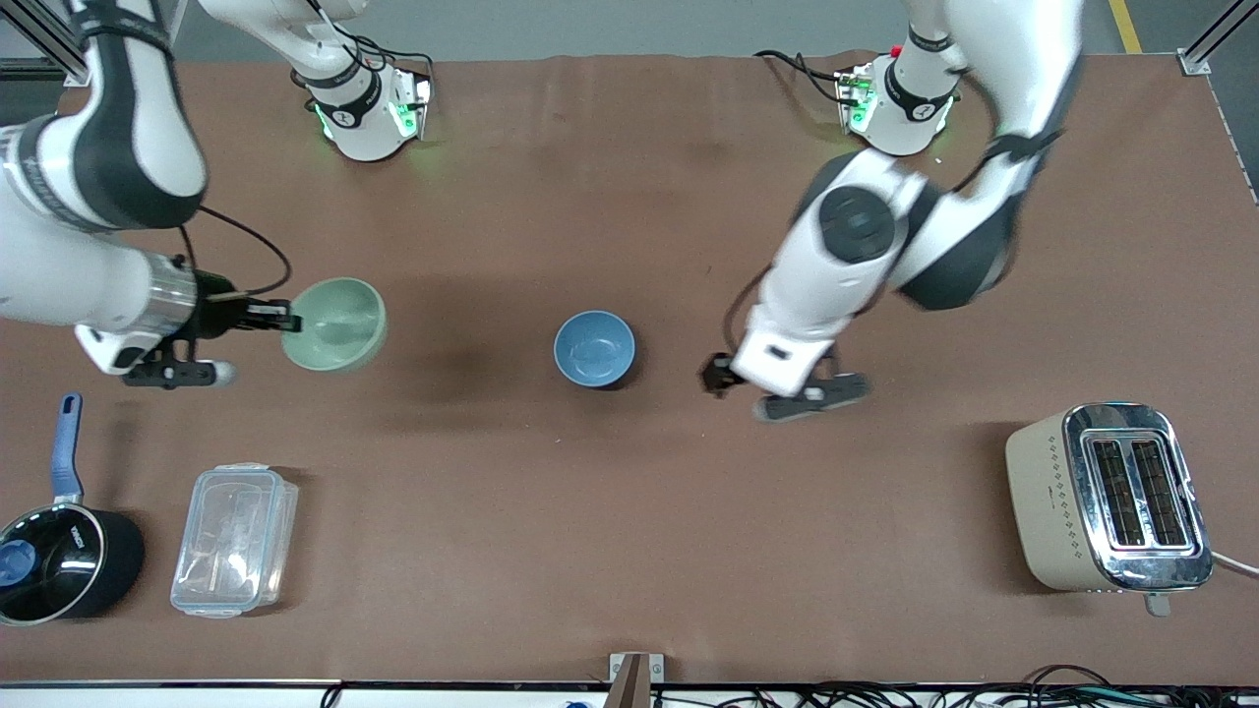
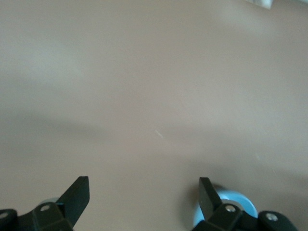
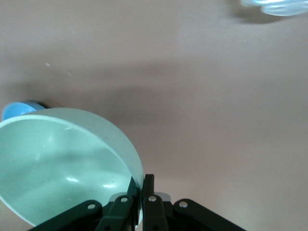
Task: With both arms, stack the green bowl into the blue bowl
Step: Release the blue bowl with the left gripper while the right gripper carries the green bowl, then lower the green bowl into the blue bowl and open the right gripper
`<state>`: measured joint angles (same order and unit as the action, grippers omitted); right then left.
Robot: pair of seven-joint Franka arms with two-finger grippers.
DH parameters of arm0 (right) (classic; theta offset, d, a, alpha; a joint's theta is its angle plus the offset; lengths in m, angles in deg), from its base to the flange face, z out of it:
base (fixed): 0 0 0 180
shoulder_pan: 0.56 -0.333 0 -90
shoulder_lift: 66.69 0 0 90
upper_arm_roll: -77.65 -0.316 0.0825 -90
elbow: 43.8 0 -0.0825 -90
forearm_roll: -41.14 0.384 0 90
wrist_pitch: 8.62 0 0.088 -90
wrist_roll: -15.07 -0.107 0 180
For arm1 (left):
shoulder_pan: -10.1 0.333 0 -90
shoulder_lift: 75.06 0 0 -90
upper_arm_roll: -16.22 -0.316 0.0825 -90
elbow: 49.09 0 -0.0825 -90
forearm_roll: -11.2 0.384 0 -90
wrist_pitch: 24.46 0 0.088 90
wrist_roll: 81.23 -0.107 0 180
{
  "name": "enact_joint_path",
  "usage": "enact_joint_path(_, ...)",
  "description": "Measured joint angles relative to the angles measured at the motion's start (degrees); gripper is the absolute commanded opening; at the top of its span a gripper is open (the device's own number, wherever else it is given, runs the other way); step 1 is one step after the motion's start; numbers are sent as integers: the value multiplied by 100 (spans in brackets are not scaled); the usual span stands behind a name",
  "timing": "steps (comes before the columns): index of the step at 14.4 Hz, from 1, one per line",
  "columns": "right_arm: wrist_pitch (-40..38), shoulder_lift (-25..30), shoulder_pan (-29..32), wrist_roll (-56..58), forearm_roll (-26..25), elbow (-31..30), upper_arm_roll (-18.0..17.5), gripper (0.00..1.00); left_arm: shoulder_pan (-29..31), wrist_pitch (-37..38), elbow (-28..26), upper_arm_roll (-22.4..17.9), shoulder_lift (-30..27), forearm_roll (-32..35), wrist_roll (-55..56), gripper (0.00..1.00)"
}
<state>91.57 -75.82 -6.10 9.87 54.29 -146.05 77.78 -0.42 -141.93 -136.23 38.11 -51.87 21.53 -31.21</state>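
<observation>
The green bowl (image 1: pixel 334 324) is tilted and held up over the table toward the right arm's end. My right gripper (image 1: pixel 290 317) is shut on its rim, one finger inside and one outside, as the right wrist view shows (image 3: pixel 141 185), with the bowl (image 3: pixel 57 168) filling the view's lower left part. The blue bowl (image 1: pixel 594 348) stands upright and empty mid-table; it also shows in the right wrist view (image 3: pixel 19 109). My left gripper (image 1: pixel 716 374) is open and empty over the table beside the blue bowl, toward the left arm's end. Its wide-apart fingers (image 2: pixel 144 192) frame bare table, with the blue bowl (image 2: pixel 236 204) by one fingertip.
A beige toaster (image 1: pixel 1107 497) stands near the front camera at the left arm's end. A black saucepan with a blue handle (image 1: pixel 59 560) and a clear lidded plastic container (image 1: pixel 234 539) stand near the front camera at the right arm's end.
</observation>
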Motion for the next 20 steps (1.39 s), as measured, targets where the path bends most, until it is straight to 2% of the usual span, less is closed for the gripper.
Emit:
enact_joint_path(4, 755, -362, -1184, -1448, 19, -23, -20, 0, 1158, 633, -21, 1, -872, 182, -1335, 100)
enact_joint_path(8, 1568, -1073, -2236, -2395, 78, -34, -23, 1, 1614, 1235, -30, -1, -1500, -4, -1917, 100)
enact_joint_path(11, 1853, -1445, -2450, -2476, 710, -27, -14, 2, 2021, 1714, -41, 1, -1913, -390, -2482, 100)
enact_joint_path(14, 2062, -1623, -2474, -2475, 958, -20, -13, 3, 2387, 2250, -55, -17, -2141, -497, -3312, 100)
enact_joint_path(16, 2129, -1728, -2479, -2475, 1064, -19, -13, 3, 2299, 2459, -86, -239, -2316, -633, -3689, 100)
enact_joint_path(19, 2137, -1815, -2495, -2476, 1131, -19, -13, 5, 1423, 2793, -185, -1247, -2563, -700, -4038, 100)
enact_joint_path(20, 2137, -1835, -2505, -2476, 1140, -19, -13, 5, 1262, 2881, -208, -1444, -2618, -703, -4102, 100)
